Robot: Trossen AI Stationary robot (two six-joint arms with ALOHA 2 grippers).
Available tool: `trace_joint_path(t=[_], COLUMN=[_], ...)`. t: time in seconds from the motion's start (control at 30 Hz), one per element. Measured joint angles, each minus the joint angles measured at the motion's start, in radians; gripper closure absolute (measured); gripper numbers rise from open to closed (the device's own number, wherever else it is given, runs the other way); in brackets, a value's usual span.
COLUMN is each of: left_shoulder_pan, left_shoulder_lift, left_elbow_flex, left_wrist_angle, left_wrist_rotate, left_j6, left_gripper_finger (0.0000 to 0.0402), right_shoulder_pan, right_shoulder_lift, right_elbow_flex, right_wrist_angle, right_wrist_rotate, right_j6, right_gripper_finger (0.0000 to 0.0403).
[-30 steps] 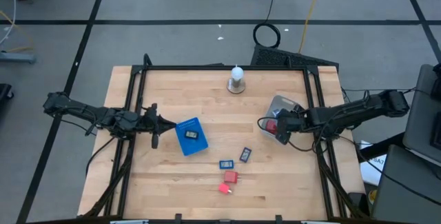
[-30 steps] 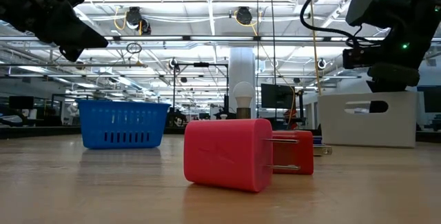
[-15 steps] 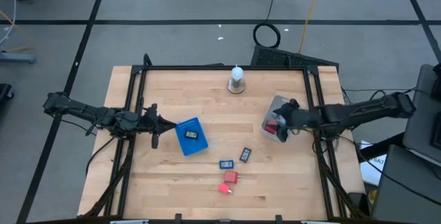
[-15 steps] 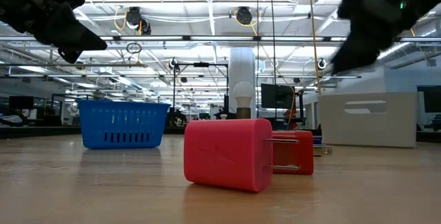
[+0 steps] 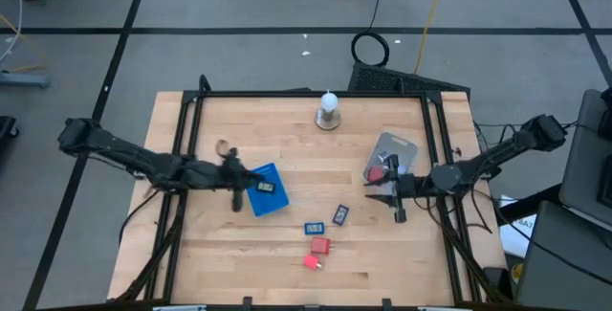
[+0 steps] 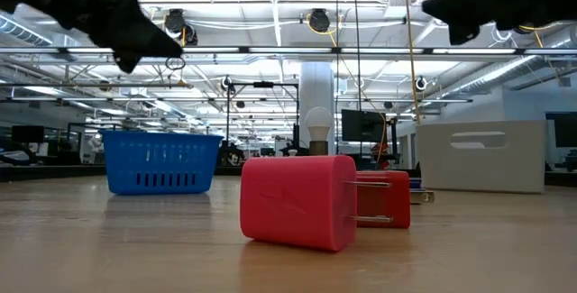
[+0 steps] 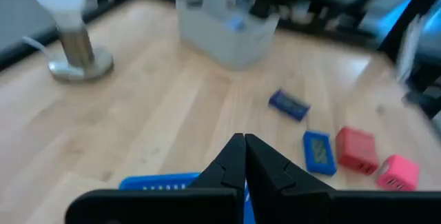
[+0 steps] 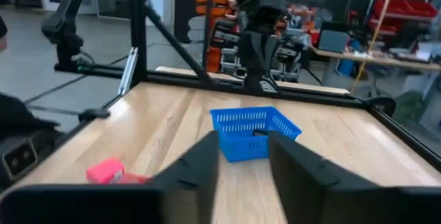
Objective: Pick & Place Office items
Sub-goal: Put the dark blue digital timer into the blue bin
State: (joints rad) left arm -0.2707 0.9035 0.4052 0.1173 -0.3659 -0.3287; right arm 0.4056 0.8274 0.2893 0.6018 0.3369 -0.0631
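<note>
Several small office items lie on the wooden table: a red block (image 5: 318, 245), a pink-red block (image 5: 312, 261) and two blue pieces (image 5: 313, 227) (image 5: 340, 215). A dark piece (image 5: 268, 188) lies in the blue basket (image 5: 265, 188). A red piece (image 5: 378, 172) lies in the grey container (image 5: 389, 155). My left gripper (image 5: 241, 179) is shut and empty at the basket's left side; its fingertips meet in the left wrist view (image 7: 243, 145). My right gripper (image 5: 381, 194) is open and empty just near of the grey container; it also shows in the right wrist view (image 8: 242, 162).
A light bulb on a round base (image 5: 328, 110) stands at the far middle of the table. A black frame (image 5: 306, 93) runs along the table's edges. Bare wood lies between the basket and the grey container. In the low view the pink-red block (image 6: 297, 201) stands closest.
My left gripper has gone toward the table's right, up to the blue basket. My right gripper has come away from over the grey container toward the near edge. The items have stayed where they were.
</note>
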Motion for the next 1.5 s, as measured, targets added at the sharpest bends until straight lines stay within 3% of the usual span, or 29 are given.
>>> trace_joint_path(t=[0.07,0.17,0.23,0.4,0.53,0.7,0.87,1.07,1.3,1.5], left_shoulder_pan=[0.001,0.022,0.038,0.075,0.107,0.119,0.149,0.154,0.156,0.144], left_shoulder_lift=[0.112,0.272,0.370,0.584,0.741,0.918,1.083,1.247,1.345,1.355], left_elbow_flex=[0.091,0.232,0.321,0.541,0.733,0.957,1.165,1.336,1.392,1.392], left_wrist_angle=[-0.055,-0.145,-0.179,-0.204,-0.288,-0.408,-0.497,-0.595,-0.617,-0.613], left_wrist_rotate=[0.017,0.124,0.193,0.307,0.484,0.475,0.473,0.447,0.449,0.454], left_j6=[-0.018,-0.052,-0.059,0.034,0.095,0.197,0.199,0.377,0.539,0.563], left_gripper_finger=[0.0399,0.0394,0.0393,0.0392,0.0391,0.0372,0.0309,0.0208,0.0087,0.0011], right_shoulder_pan=[0.014,0.016,0.014,0.013,0.013,0.013,0.013,0.013,0.013,0.013], right_shoulder_lift=[0.002,-0.025,-0.050,-0.123,-0.168,-0.179,-0.179,-0.179,-0.179,-0.179], right_elbow_flex=[-0.050,-0.123,-0.170,-0.238,-0.243,-0.244,-0.245,-0.246,-0.246,-0.248], right_wrist_angle=[0.083,0.196,0.233,0.248,0.235,0.187,0.179,0.179,0.159,0.149], right_wrist_rotate=[0.002,0.002,0.002,0.003,0.003,-0.001,0.000,0.000,-0.001,-0.001], right_j6=[-0.032,-0.051,-0.050,-0.032,-0.035,-0.020,0.026,0.027,0.042,0.048], right_gripper_finger=[0.0323,0.0379,0.0396,0.0383,0.0387,0.0400,0.0400,0.0397,0.0398,0.0398])
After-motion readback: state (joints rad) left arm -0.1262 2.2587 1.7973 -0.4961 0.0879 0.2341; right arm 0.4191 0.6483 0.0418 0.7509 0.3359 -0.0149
